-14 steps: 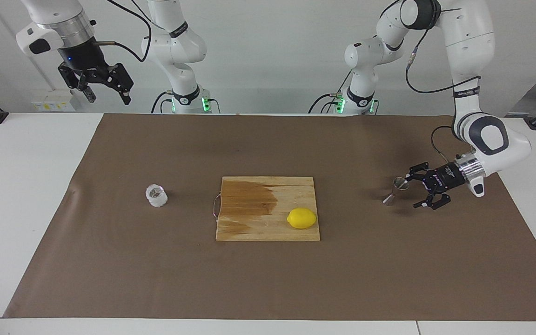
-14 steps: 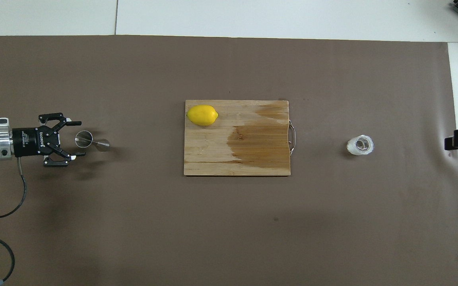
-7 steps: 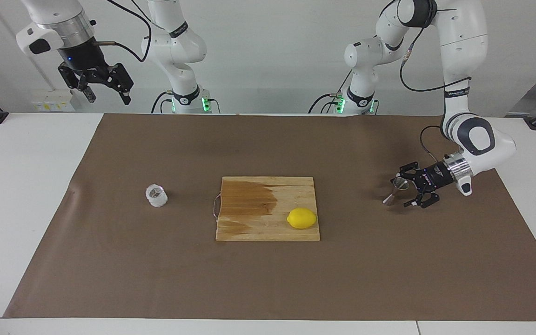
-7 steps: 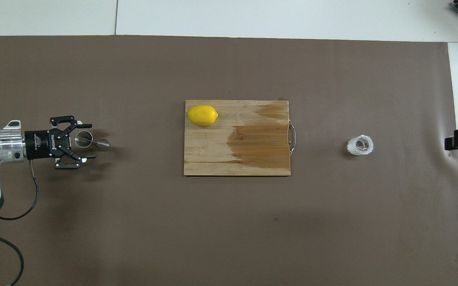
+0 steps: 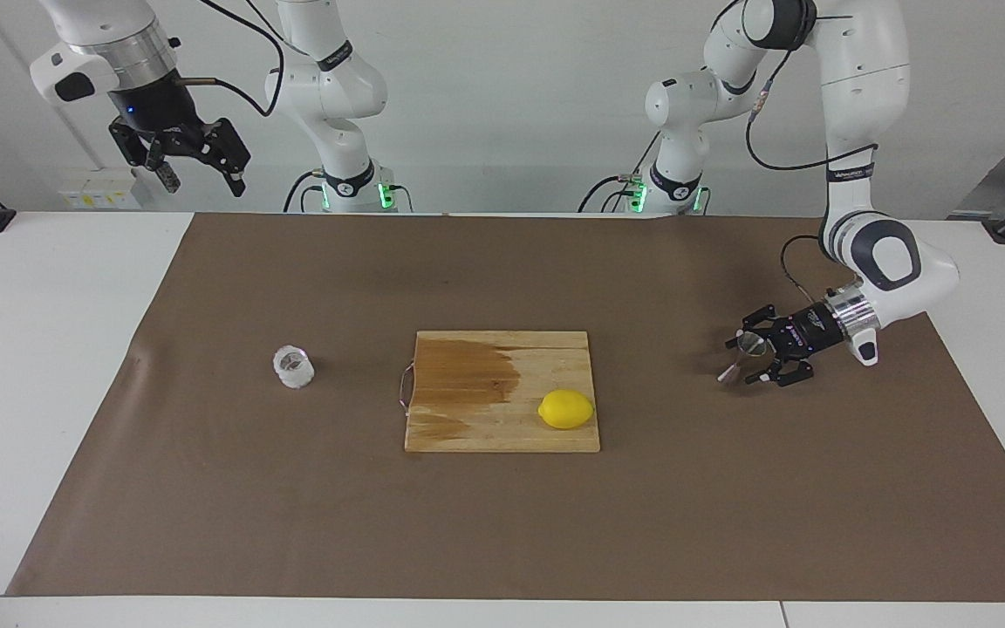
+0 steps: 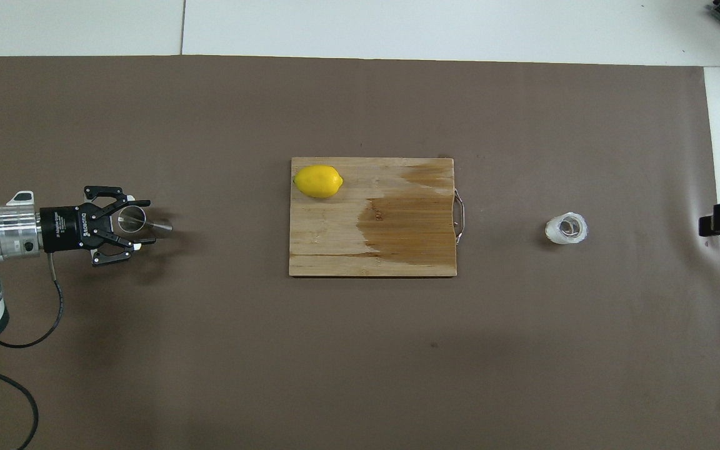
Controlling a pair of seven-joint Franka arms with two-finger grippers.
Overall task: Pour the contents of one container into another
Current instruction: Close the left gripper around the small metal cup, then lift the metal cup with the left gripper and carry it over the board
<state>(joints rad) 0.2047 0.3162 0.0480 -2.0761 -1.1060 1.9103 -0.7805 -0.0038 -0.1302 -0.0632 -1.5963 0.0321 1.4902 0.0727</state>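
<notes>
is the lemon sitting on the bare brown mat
No, the lemon rests on the wooden cutting board, at a corner.

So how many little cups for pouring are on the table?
2. The steel jigger stands at the left arm's end of the table, between the left gripper's fingers. The clear glass cup stands alone at the right arm's end.

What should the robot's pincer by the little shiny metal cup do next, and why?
Probably close. The left pincer sits low with its open fingers on either side of the small shiny steel hourglass-shaped jigger, which stands on the brown mat. Closing gently should grip it. The right pincer waits high up, away from the small clear whitish faceted glass cup.
</notes>
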